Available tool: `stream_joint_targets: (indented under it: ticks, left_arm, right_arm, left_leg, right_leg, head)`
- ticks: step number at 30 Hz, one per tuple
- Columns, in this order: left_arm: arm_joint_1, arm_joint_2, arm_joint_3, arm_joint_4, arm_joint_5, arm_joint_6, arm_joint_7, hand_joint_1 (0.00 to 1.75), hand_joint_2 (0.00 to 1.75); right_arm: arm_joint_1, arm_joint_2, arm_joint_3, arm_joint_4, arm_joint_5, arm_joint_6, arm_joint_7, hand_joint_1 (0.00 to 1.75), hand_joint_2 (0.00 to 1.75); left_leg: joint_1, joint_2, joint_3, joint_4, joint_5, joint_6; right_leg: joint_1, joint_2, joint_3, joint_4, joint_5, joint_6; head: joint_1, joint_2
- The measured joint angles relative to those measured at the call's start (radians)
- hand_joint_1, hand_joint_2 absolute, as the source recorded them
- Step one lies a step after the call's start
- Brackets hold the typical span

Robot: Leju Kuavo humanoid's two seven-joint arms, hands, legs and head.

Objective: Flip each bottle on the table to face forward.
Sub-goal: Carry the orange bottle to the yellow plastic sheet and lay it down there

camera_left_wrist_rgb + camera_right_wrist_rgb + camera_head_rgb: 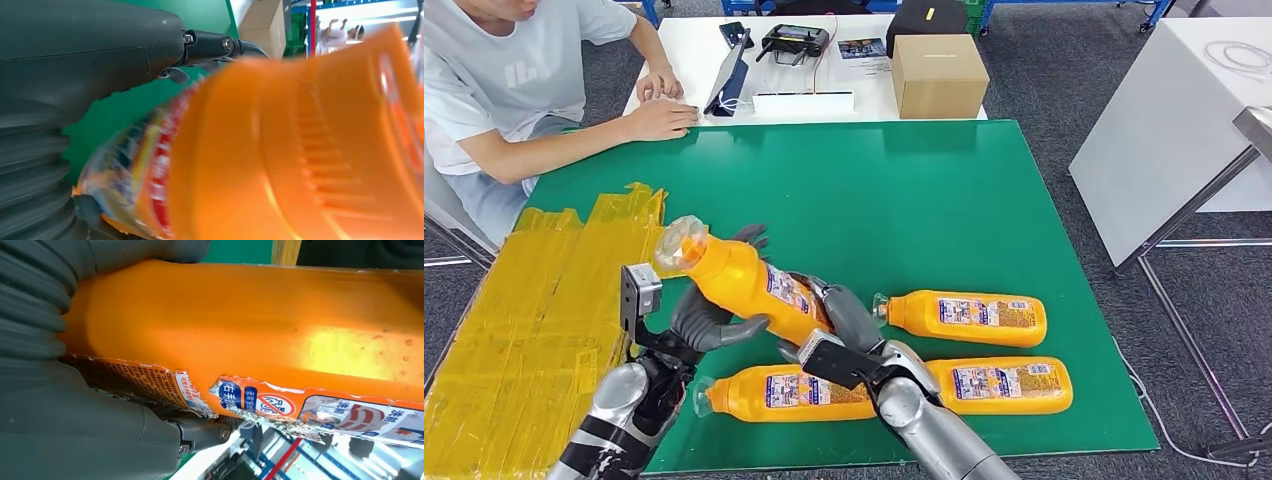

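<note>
Gripping one raised bottle [744, 285], both left hand [704, 320] and right hand [844, 320] hover above three lying bottles [969, 318].

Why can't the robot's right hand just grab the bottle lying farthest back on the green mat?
Probably not yet: the right hand and the left hand both hold the lifted bottle. The far bottle lies uncovered just beside it, so it could be reached after letting go.

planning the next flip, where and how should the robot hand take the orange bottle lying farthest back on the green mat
Probably around the mid-body of the far orange bottle, on the labelled stretch, coming down from above. It lies flat on the green mat with its clear cap pointing toward the robot's left, and the body is broad and even there while the neck tapers. The open mat behind it leaves room for fingers.
</note>
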Motion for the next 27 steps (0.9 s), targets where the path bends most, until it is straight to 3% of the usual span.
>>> stream_joint_targets:
  ticks: [12, 16, 17, 27]
  left_arm:
    - [0.0, -0.002, -0.03, 0.01, 0.06, -0.041, -0.003, 0.05, 1.75]
    - [0.0, -0.002, -0.032, 0.01, 0.06, -0.039, -0.004, 1.68, 1.75]
    - [0.0, -0.003, -0.032, 0.01, 0.06, -0.035, -0.005, 1.75, 1.75]
    - [0.0, -0.016, -0.038, 0.008, 0.01, 0.071, -0.029, 1.75, 1.75]
  right_arm:
    - [-0.013, 0.0, 0.035, 0.025, 0.0, 0.003, -0.004, 1.75, 1.75]
    - [-0.016, 0.0, 0.038, 0.028, 0.0, 0.003, -0.004, 1.75, 1.75]
    - [-0.017, 0.0, 0.038, 0.03, 0.0, 0.003, -0.004, 1.75, 1.75]
    - [-0.02, 0.0, 0.04, 0.035, -0.008, -0.004, 0.002, 1.75, 1.75]
  left_leg:
    - [0.0, 0.0, 0.0, 0.0, 0.0, 0.0]
    - [0.0, 0.0, 0.0, 0.0, 0.0, 0.0]
    - [0.0, 0.0, 0.0, 0.0, 0.0, 0.0]
    - [0.0, 0.0, 0.0, 0.0, 0.0, 0.0]
  right_leg:
    - [0.0, 0.0, 0.0, 0.0, 0.0, 0.0]
    - [0.0, 0.0, 0.0, 0.0, 0.0, 0.0]
    - [0.0, 0.0, 0.0, 0.0, 0.0, 0.0]
    - [0.0, 0.0, 0.0, 0.0, 0.0, 0.0]
  head:
    - [0.0, 0.0]
    - [0.0, 0.0]
    - [0.0, 0.0]
    - [0.0, 0.0]
